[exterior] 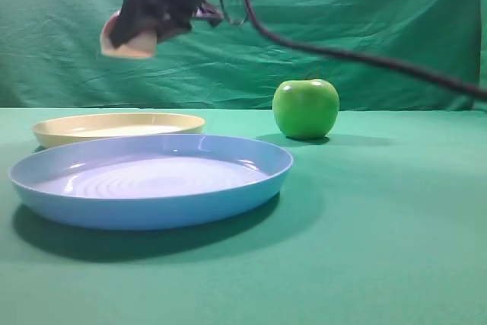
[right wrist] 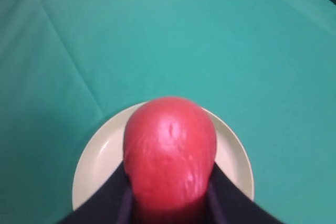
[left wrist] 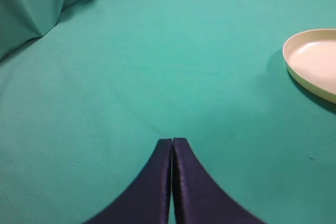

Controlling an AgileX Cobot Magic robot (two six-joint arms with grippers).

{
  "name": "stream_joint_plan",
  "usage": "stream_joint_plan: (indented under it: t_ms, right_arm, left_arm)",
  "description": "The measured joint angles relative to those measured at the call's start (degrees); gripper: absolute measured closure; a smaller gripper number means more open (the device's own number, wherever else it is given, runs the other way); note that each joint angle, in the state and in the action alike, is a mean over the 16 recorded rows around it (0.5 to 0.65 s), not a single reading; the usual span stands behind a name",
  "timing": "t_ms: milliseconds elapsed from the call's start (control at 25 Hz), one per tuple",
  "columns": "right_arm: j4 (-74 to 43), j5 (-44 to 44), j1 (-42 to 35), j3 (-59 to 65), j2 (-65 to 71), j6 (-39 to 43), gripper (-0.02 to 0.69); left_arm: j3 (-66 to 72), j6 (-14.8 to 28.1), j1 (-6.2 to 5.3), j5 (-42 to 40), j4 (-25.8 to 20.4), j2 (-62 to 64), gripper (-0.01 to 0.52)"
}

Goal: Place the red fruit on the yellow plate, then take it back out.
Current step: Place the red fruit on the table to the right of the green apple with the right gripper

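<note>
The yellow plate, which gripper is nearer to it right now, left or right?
Right. The right gripper holds the red fruit above the yellow plate. The left gripper is shut, off to the plate's side.

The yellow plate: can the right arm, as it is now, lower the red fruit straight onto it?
Probably yes. The right gripper holds the red fruit in the air above the yellow plate, and nothing lies on the visible part of the plate. The blue plate and green apple sit apart from it.
</note>
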Motion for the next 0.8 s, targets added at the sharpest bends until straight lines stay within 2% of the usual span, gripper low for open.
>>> stream_joint_plan:
  t_ms: [320, 800]
  right_arm:
    - [-11.1, 2.8, -3.6, 17.0, -18.4, 11.8, 0.476]
    - [-12.6, -8.5, -14.1, 54.6, -44.5, 14.6, 0.476]
  left_arm:
    - [0.0, 0.0, 0.0, 0.0, 0.0, 0.0, 0.514]
    - [0.0, 0.0, 0.0, 0.0, 0.0, 0.0, 0.514]
